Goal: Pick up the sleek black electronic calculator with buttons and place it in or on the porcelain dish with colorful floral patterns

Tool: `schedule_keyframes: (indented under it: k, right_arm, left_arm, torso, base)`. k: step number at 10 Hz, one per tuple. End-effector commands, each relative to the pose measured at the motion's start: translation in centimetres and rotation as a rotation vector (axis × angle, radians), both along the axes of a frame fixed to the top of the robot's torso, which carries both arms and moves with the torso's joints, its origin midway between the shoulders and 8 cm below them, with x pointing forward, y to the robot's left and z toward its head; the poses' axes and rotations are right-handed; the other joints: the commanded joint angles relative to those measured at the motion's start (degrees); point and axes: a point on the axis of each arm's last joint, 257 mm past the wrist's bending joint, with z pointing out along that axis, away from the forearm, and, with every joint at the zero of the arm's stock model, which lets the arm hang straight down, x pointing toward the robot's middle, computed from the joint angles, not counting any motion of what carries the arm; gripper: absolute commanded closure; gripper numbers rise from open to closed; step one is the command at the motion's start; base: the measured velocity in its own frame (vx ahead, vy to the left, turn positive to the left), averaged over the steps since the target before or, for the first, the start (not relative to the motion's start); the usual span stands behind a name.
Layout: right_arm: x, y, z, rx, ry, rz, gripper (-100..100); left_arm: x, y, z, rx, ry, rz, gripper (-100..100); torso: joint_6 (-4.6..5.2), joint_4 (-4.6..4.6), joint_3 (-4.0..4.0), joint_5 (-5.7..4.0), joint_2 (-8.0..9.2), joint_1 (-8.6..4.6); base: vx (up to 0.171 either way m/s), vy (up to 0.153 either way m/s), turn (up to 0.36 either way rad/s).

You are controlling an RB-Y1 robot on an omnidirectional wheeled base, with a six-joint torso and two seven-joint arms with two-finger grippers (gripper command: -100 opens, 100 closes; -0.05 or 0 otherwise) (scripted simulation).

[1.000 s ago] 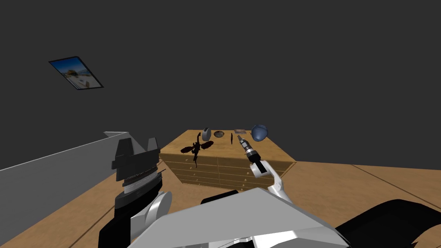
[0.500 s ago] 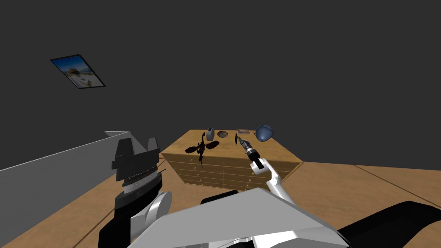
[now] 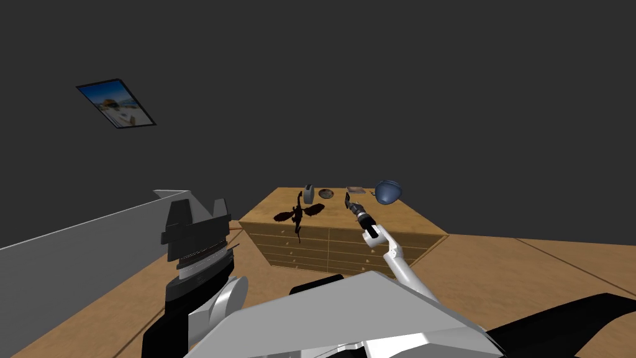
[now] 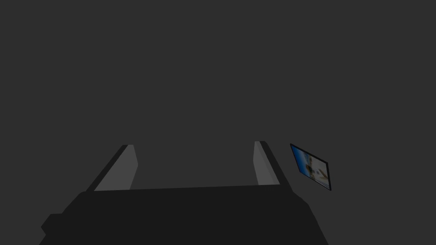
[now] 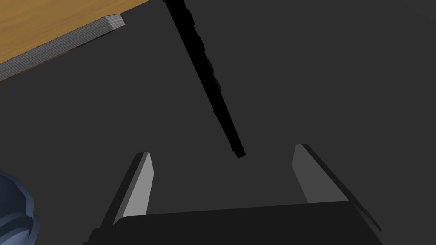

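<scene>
Calculator stands edge-on just ahead of my right gripper, whose fingers are spread and empty. I judge the grasp not yet made. The dish sits nearby on the dresser. My left gripper is spread too, idle.

We see the black calculator edge-on, a thin tilted slab with button bumps, on the wooden drawer chest. The small round dish lies near it, apart.

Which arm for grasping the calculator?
Right. The right gripper, open, has the black calculator on the dresser just ahead; the left gripper, open, is raised well short of the dresser.
</scene>
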Motion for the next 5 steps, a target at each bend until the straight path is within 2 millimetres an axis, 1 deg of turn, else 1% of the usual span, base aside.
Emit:
schedule_keyframes:
  k: [1,3,5]
  right_arm:
    - [0.4,-1.7,-1.2,-0.066,0.042,-0.032,-100]
    - [0.7,-3.8,-2.0,-0.14,0.084,-0.064,-100]
    - [1.2,-7.2,-2.6,-0.258,0.142,-0.114,-100]
  left_arm:
    - [0.0,0.0,0.0,0.0,0.0,0.0,0]
    - [0.0,0.0,0.0,0.0,0.0,0.0,0]
    - [0.0,0.0,0.0,0.0,0.0,0.0,0]
  torso:
    - [0.0,0.0,0.0,0.0,0.0,0.0]
    - [0.0,0.01,0.03,0.0,0.06,0.02]
    - [0.0,0.0,0.0,0.02,0.0,0.09]
  base:
    - [0.032,0.132,0.002]
    - [0.024,0.12,-0.002]
    - [0.046,0.159,0.0]
